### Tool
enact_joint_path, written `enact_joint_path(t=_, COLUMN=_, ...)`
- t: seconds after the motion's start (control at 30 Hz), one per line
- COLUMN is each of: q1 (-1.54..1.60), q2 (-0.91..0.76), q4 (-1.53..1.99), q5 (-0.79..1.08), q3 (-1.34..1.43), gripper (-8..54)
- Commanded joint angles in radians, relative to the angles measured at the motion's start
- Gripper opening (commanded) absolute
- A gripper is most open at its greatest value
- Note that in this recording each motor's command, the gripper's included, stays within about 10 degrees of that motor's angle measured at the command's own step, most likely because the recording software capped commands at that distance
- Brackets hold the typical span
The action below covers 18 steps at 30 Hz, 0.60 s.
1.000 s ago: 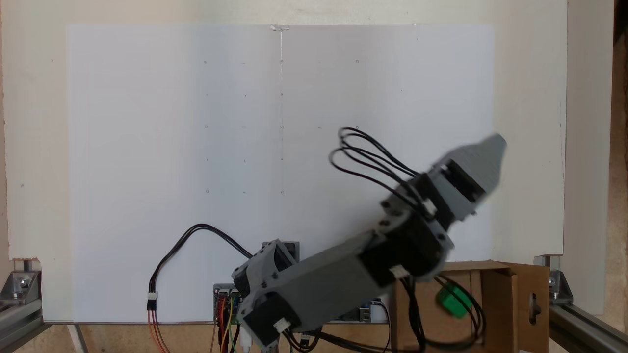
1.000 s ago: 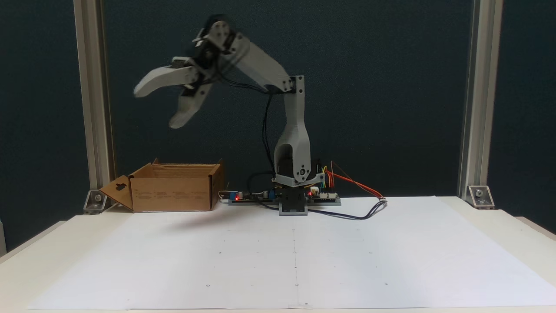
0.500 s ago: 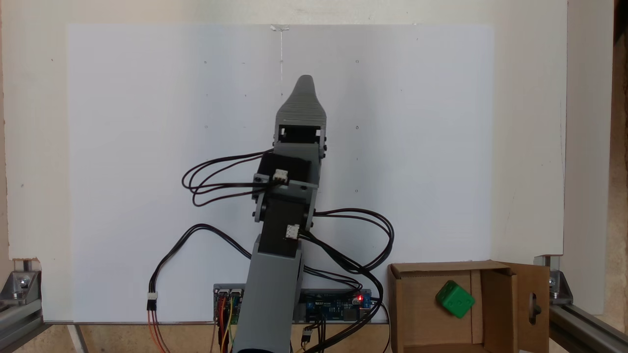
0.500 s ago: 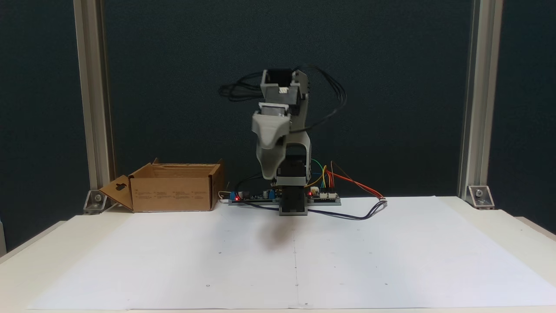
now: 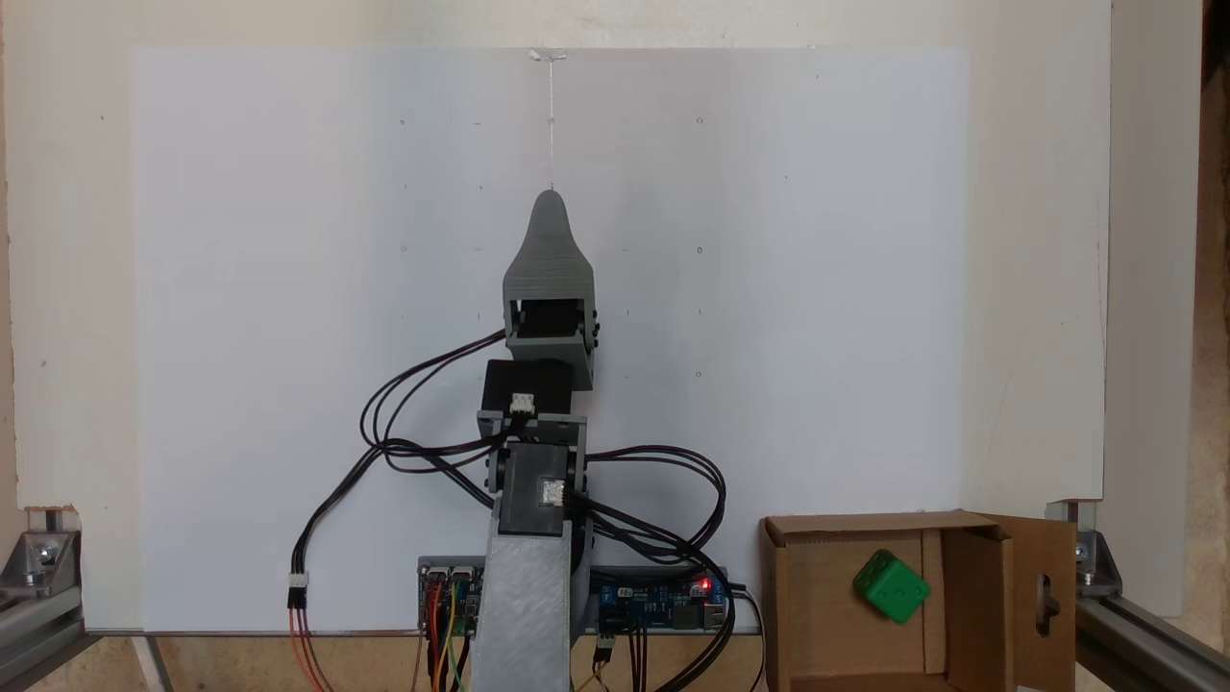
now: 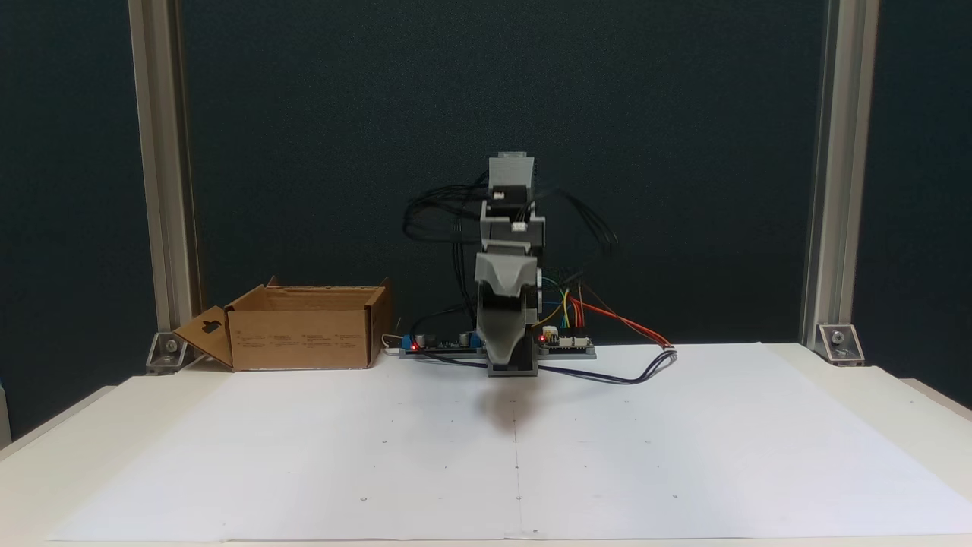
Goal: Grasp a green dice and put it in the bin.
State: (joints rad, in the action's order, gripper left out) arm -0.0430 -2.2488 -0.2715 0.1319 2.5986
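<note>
Since 0.5 s ago the gripper [image 5: 549, 197] has been pulled back toward the base & lowered over the white paper [image 5: 288, 288]. Jaws are stacked, so open/closed can't be told. Green dice [image 5: 892, 586], glossy w/ rounded edges, sits inside the corrugated cardboard bin [image 5: 798, 596]; bin's lower edge is cut off.

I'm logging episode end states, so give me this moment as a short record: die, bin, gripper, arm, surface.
die: the green dice lies inside the bin, tilted, nothing touching it
bin: brown cardboard bin, flaps up, at the table's back edge beside the arm's base
gripper: the gripper is over the white paper, apart from the bin; open or shut cannot be told
arm: folded over its base, pointing along the paper's centre line
surface: white paper sheet on a table
</note>
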Motion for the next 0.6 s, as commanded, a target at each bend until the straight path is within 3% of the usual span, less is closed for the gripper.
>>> enact_joint_path(t=0.0, q1=0.002, q2=-0.071, q4=-0.165, q5=-0.038, q3=0.017, gripper=44.8)
enact_joint_path(t=0.57, q1=0.003, q2=-0.117, q4=-0.868, q5=-0.04, q3=0.33, gripper=44.0)
